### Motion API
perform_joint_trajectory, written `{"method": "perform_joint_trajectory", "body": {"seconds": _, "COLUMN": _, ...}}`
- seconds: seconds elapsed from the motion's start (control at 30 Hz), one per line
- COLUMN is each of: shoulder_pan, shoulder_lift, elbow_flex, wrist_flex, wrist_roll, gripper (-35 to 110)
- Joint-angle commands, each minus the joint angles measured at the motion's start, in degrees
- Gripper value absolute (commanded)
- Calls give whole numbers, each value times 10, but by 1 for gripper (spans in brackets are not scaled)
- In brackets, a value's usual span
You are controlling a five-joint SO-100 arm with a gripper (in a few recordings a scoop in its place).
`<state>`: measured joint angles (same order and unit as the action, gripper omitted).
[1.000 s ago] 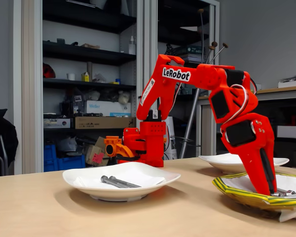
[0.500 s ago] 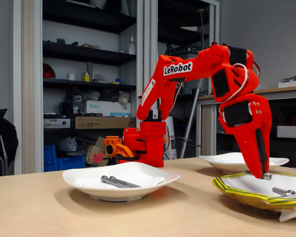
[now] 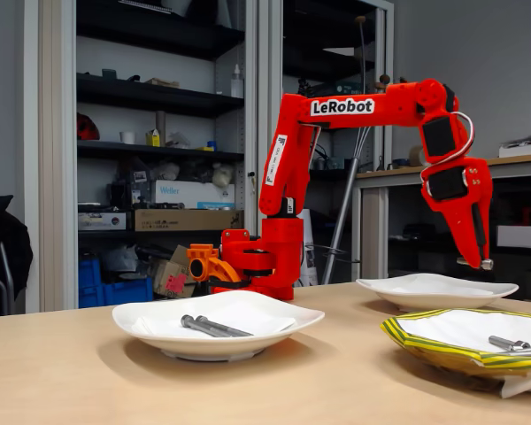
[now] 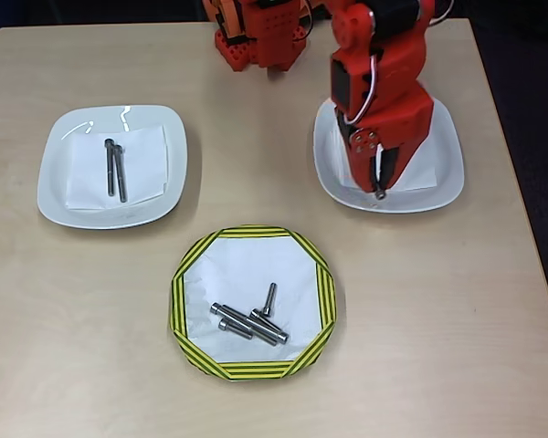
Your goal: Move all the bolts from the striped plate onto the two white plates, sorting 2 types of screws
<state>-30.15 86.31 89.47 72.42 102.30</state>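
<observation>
A: Where is the claw (image 4: 380, 187) now?

B: In the overhead view it hangs over the white plate (image 4: 447, 178) to the upper right of the striped plate (image 4: 321, 301). In the fixed view the claw (image 3: 480, 262) is up in the air above that same white plate (image 3: 407, 290), well clear of its surface.

A: Is it holding anything?

B: Yes. Its fingers are closed on a short bolt (image 3: 485, 264); the grey head pokes out at the tip. From above, the same bolt (image 4: 380, 193) shows as a small grey dot at the end of the fingers.

A: And the rest of the bolts?

B: Five lie in the striped plate: a long one (image 4: 249, 322) slanting across the lower middle, a short one (image 4: 235, 328) just beside it, another (image 4: 268, 299) standing off toward the plate's centre, and two more (image 4: 267, 328) touching the long one's right end. In the fixed view the striped plate (image 3: 425, 347) sits at the right, with bolt ends (image 3: 508, 343) showing over its rim.

A: The other white plate (image 4: 59, 196)?

B: It lies to the upper left of the striped plate, well apart from it. Two long bolts (image 4: 115, 170) lie side by side on it, touching, on a white paper sheet (image 4: 146, 164).
</observation>
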Motion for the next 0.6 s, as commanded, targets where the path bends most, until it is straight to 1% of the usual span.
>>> {"method": "perform_joint_trajectory", "body": {"seconds": 0.0, "shoulder_pan": -61, "shoulder_lift": 105, "elbow_flex": 115, "wrist_flex": -44, "wrist_roll": 85, "gripper": 0}}
{"method": "perform_joint_trajectory", "body": {"seconds": 0.17, "shoulder_pan": -103, "shoulder_lift": 182, "elbow_flex": 250, "wrist_flex": -121, "wrist_roll": 187, "gripper": 0}}
{"method": "perform_joint_trajectory", "body": {"seconds": 0.27, "shoulder_pan": -114, "shoulder_lift": 201, "elbow_flex": 282, "wrist_flex": -152, "wrist_roll": 203, "gripper": 11}}
{"method": "perform_joint_trajectory", "body": {"seconds": 0.33, "shoulder_pan": -116, "shoulder_lift": 210, "elbow_flex": 297, "wrist_flex": -171, "wrist_roll": 209, "gripper": 15}}
{"method": "perform_joint_trajectory", "body": {"seconds": 0.47, "shoulder_pan": -89, "shoulder_lift": 207, "elbow_flex": 294, "wrist_flex": -200, "wrist_roll": 182, "gripper": 16}}
{"method": "perform_joint_trajectory", "body": {"seconds": 0.57, "shoulder_pan": -25, "shoulder_lift": 183, "elbow_flex": 258, "wrist_flex": -235, "wrist_roll": 82, "gripper": 15}}
